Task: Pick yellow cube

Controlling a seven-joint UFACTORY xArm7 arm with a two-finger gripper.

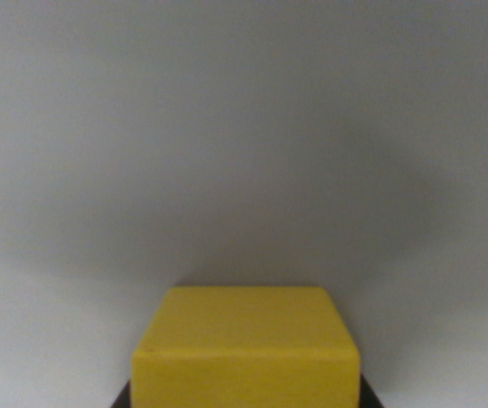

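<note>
Dim, soft-focus wrist view; broad grey shadow spreads above the blurred yellow cube [246, 348].

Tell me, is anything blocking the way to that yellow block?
Nothing visible is. The yellow block sits alone on a plain grey surface at the bottom of the wrist view. The gripper's fingers cannot be made out clearly.

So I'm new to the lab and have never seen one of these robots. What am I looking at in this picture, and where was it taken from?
This is the view from a camera mounted on the wrist of a single robot arm, looking out past its hand. The yellow cube at the bottom centre is what the arm is meant to pick up. It sits very close to the camera, on or over a plain pale grey surface with nothing else on it. The dark slivers at the cube's lower corners may be parts of the hand, but too little shows to say whether it is gripping the cube.
</note>
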